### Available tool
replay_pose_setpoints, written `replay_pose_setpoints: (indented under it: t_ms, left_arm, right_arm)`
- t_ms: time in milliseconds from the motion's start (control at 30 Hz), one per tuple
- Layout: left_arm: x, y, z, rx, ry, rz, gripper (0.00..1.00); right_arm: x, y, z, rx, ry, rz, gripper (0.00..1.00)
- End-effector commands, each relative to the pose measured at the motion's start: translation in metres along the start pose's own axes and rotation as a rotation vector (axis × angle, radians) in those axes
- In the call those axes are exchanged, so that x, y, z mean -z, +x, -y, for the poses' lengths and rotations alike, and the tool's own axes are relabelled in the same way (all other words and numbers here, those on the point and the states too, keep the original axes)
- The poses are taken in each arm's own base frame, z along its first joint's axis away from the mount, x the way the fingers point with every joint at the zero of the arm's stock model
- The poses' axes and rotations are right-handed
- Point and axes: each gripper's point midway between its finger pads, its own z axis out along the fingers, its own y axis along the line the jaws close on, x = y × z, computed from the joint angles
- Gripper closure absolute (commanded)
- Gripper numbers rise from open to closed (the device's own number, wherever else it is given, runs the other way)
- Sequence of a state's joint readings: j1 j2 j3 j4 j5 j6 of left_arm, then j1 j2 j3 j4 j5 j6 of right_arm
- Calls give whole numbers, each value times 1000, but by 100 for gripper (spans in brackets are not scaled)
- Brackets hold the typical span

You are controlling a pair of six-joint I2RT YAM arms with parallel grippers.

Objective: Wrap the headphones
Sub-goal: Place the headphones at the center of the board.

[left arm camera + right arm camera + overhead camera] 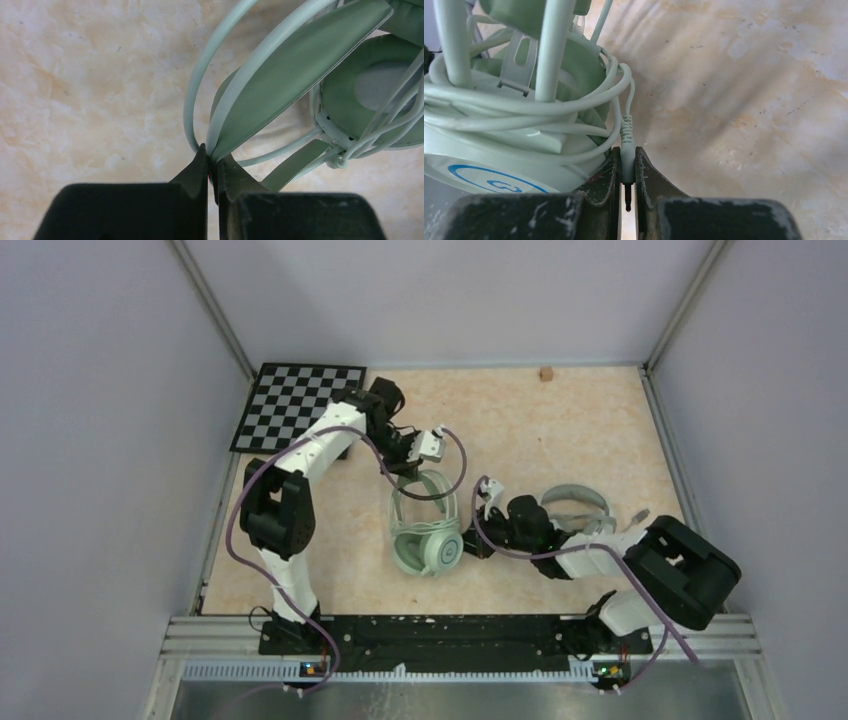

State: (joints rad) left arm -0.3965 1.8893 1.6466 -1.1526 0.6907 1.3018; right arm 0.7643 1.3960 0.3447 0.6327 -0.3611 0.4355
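The mint-green headphones (426, 537) stand in the middle of the table, their pale-green cable (524, 107) wound in several loops round the ear cups. My left gripper (212, 155) is shut, empty, at the top of their headband (280, 85); from above, it (414, 468) sits at the far side of them. My right gripper (626, 152) is shut on the cable's jack plug (626, 167), right beside a cup (484, 175); the top view places it (472, 545) at the cups' right side. The white-grey headphones (580, 502) lie to the right, partly hidden behind my right arm.
A checkerboard (295, 405) lies at the far left corner. A small brown block (546, 373) sits by the back wall. Pale walls enclose the table on three sides, and a metal rail (450, 635) runs along the near edge.
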Motion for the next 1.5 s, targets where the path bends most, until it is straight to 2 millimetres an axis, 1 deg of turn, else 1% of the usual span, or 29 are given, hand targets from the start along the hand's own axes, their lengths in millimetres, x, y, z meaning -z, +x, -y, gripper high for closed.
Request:
replay_pose_setpoints:
  t_ms: [0,167,267,300,367,467,633,667,800,867,900,933,1000,1033,1067,1100,1133,1167,1200,1233,1267,1300,1333,1400,1433,1467]
  left_arm:
    - [7,28,-23,-236,-76,-198,94]
    - [-3,15,-49,-407,-181,-209,82]
    - [-9,9,-58,-452,-227,-193,78]
    - [-10,7,-58,-458,-231,-180,76]
    - [-10,2,-57,-461,-252,-153,68]
    - [-8,-8,-56,-487,-307,-105,51]
    - [0,-30,-47,-506,-344,-10,36]
    - [2,-33,-47,-509,-355,-4,31]
    - [15,-38,-46,-496,-405,-4,23]
    - [28,-45,-43,-479,-443,9,18]
    - [34,-49,-41,-453,-465,25,12]
    - [40,-54,-39,-423,-489,48,3]
    - [51,-62,-36,-330,-544,106,1]
    - [59,-70,-40,-279,-600,145,1]
    - [64,-68,-41,-160,-645,172,1]
    - [79,-74,-53,-45,-749,223,1]
    - [95,-65,-65,115,-864,229,1]
    - [104,-59,-70,270,-933,245,1]
    - [117,-49,-75,423,-1007,233,1]
    - [127,-39,-74,560,-1052,190,1]
    - [134,-30,-70,672,-1073,129,1]
    - [140,-21,-62,807,-1090,103,1]
    - [142,-13,-54,891,-1092,94,1]
    - [133,-2,-31,1032,-1049,91,1]
    - [126,-2,-20,1079,-1011,106,1]
    - [119,-6,-7,1109,-956,135,1]
  right_arm:
    - [-15,-46,-8,10,4,151,100]
    - [-38,-27,-18,1,-2,103,100]
    - [-47,-21,-20,-18,0,103,100]
    - [-48,-20,-20,-18,2,108,100]
    - [-51,-16,-14,-18,24,96,100]
    - [-52,-17,-14,-7,21,96,100]
    - [-50,-20,-11,-2,39,123,100]
    - [-50,-21,-11,-3,40,128,100]
    - [-53,-21,-12,-3,35,121,100]
    - [-54,-20,-12,-3,31,116,100]
    - [-54,-19,-11,-4,33,117,100]
    - [-54,-19,-10,-7,35,122,100]
    - [-54,-19,-10,-12,32,126,100]
    - [-54,-19,-11,-16,31,128,100]
    - [-55,-18,-11,-19,28,128,100]
    - [-55,-18,-12,-23,23,130,100]
    - [-55,-19,-12,-31,18,134,100]
    - [-55,-18,-13,-35,12,135,100]
    - [-55,-18,-14,-41,9,138,100]
    - [-54,-17,-14,-42,9,138,100]
    - [-53,-16,-13,-44,12,138,100]
    - [-52,-16,-12,-44,17,138,100]
    - [-51,-16,-11,-45,24,141,100]
    - [-49,-17,-10,-41,31,147,100]
    - [-48,-18,-10,-39,32,149,100]
    - [-48,-19,-11,-38,32,150,100]
